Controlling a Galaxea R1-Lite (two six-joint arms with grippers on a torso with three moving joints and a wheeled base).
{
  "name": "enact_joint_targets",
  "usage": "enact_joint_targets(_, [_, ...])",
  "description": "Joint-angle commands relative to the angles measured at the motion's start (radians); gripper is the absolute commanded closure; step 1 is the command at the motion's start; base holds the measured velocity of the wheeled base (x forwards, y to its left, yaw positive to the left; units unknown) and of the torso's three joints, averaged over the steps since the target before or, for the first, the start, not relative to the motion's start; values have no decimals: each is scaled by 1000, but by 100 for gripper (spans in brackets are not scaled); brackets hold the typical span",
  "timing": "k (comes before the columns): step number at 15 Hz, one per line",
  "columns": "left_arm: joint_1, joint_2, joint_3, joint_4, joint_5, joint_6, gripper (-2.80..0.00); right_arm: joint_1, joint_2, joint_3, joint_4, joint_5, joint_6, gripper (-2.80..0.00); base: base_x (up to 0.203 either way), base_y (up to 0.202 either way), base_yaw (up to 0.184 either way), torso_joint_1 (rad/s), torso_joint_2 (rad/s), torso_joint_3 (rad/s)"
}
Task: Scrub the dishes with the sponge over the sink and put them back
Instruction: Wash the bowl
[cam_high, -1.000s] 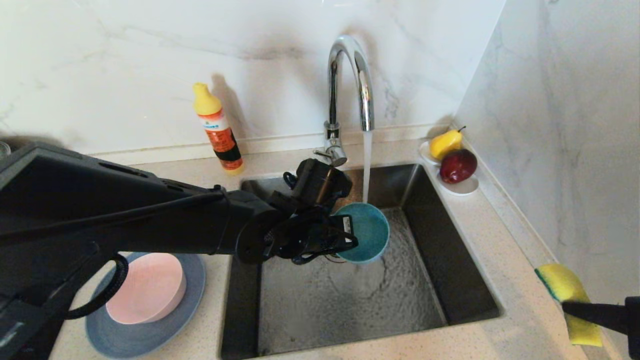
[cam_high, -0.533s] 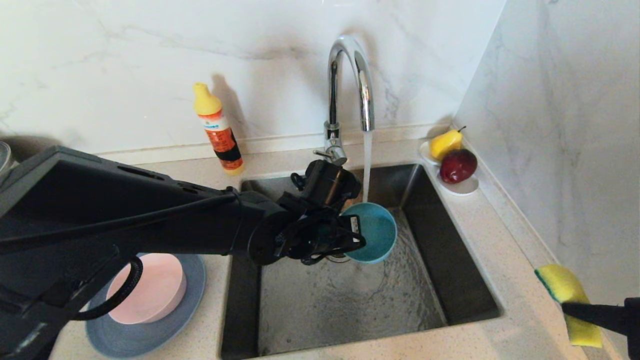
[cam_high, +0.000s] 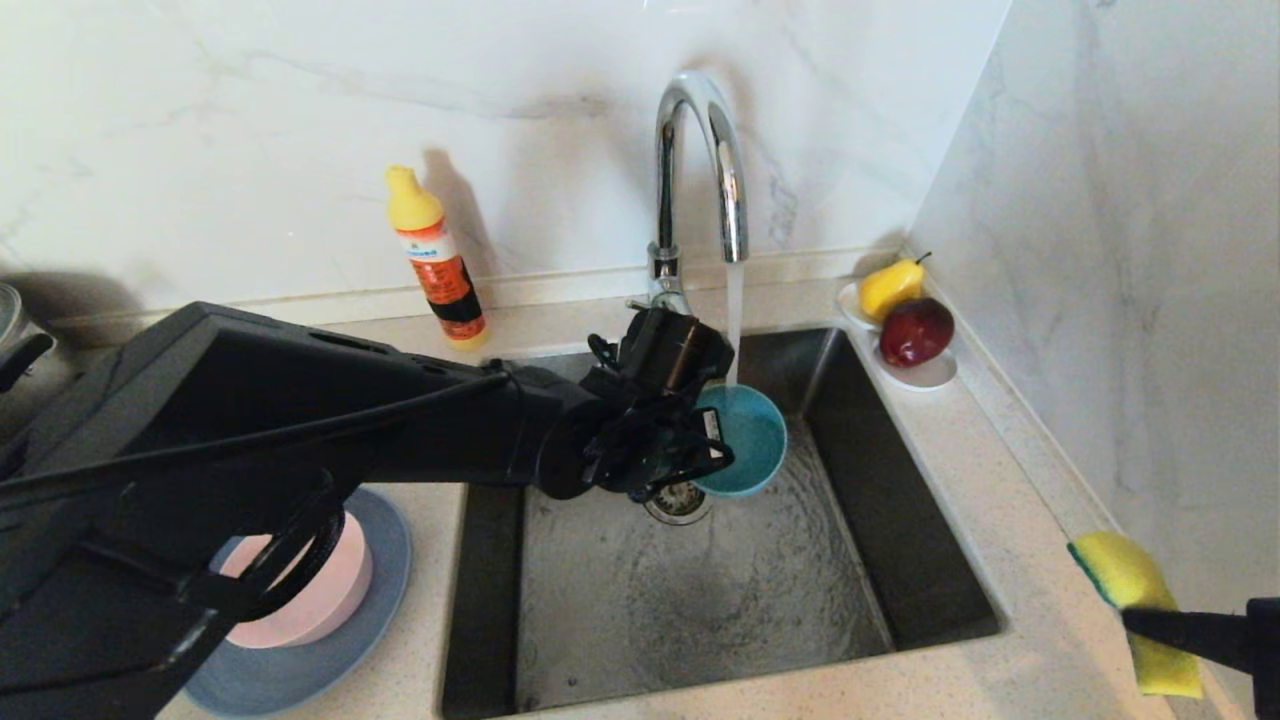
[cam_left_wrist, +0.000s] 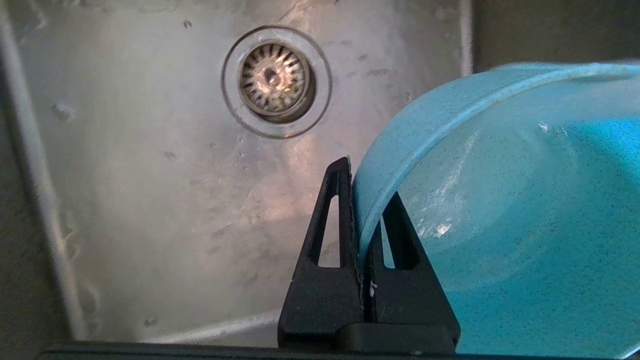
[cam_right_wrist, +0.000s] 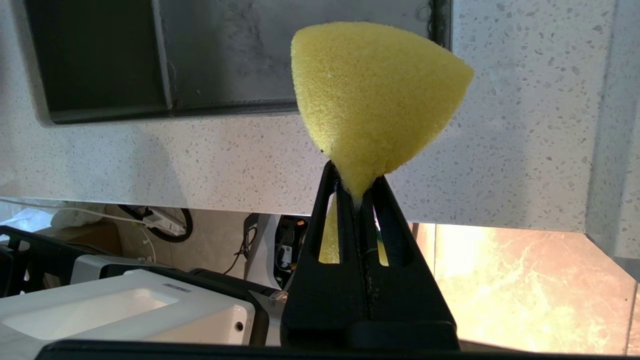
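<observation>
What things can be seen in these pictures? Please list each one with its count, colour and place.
teal bowl: 1, teal, held over sink under running water
sink: 1, steel, centre
tap: 1, chrome, behind sink
pink bowl: 1, pale pink, on plate
plate: 1, slate-blue, counter left of sink
bottle: 1, yellow and orange, by wall
saucer: 2, white, right rear corner
pear: 1, yellow, on saucer
apple: 1, dark red, on saucer
sponge: 1, yellow and green, in right pincer
left pincer: shut on bowl rim
right pincer: shut on sponge, right of sink
</observation>
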Motion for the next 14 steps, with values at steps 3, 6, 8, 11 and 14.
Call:
enact_joint_targets(3, [-1, 42, -84, 42, -2, -6, 0, 0, 8, 2, 2, 1, 3, 0, 0, 0, 0, 0, 0, 0])
enact_joint_targets(6, [-1, 33, -74, 42, -1, -7, 0, 1, 3, -4, 2, 1, 3, 0, 0, 0, 0, 0, 0, 0])
enact_joint_targets(8, [-1, 31, -78, 43, 1, -7, 0, 1, -1, -6, 2, 1, 3, 0, 0, 0, 0, 0, 0, 0])
enact_joint_targets(11, [-1, 35, -85, 46, 1, -8, 0, 1, 0, -4, 2, 1, 3, 0, 0, 0, 0, 0, 0, 0])
enact_joint_targets(14, [1, 8, -52, 46, 6, -10, 0, 1, -2, 2, 2, 1, 3, 0, 0, 0, 0, 0, 0, 0])
